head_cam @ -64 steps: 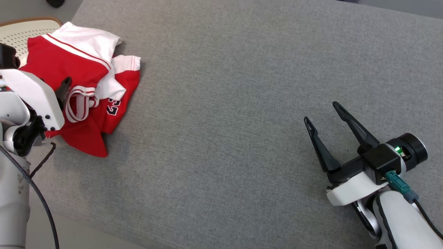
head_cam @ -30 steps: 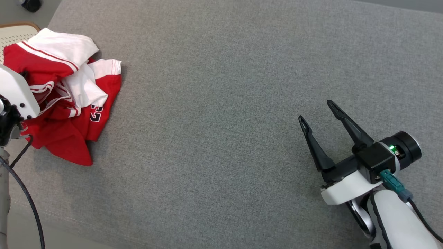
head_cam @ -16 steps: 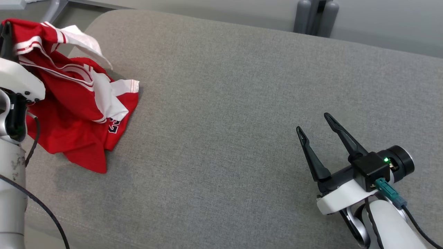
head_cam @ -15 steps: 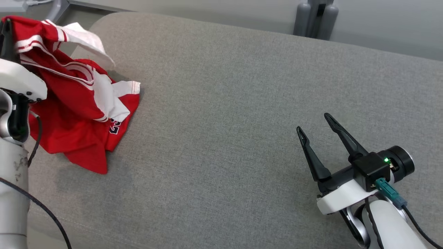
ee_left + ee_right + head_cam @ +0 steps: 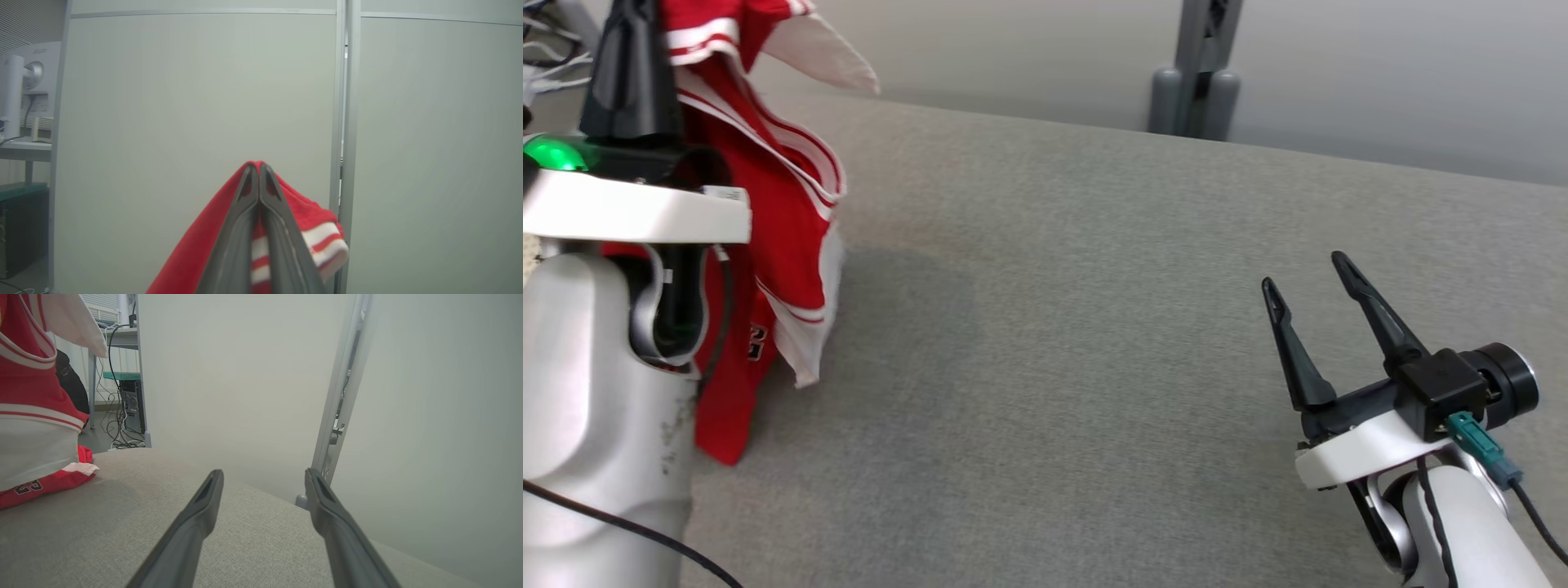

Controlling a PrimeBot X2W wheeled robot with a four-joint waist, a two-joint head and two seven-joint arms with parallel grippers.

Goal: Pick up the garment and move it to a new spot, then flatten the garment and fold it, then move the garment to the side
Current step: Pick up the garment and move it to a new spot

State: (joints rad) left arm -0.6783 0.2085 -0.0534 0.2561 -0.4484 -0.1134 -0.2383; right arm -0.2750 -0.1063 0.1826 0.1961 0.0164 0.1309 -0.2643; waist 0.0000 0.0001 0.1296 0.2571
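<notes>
Left end effector (image 5: 258, 166) is pressed together on a fold of the garment (image 5: 784, 233), close to a white band with red stripes (image 5: 322, 241). In the left wrist view, red cloth shows on both sides of its fingers. From this pinch the garment hangs down below the left end effector as a long, loose column. Its lowest part, the one with the dark number, appears to rest on the grey bench (image 5: 1094, 343). Right end effector (image 5: 1303, 269) is well apart from the garment and low over the bench, with its two fingers spread and nothing between them.

I judge the garment to be light, soft and without any stiffness. It will probably follow the end effector, swing a little, and fall into a heap when it is set down. The cloth looks smooth, so a thin pinch may slip; a hold on the striped band, which looks thicker, seems safer. For flattening, I think the free end effector should take a second edge low below the left one, such as the hem, so that the cloth can be stretched between two holds.
</notes>
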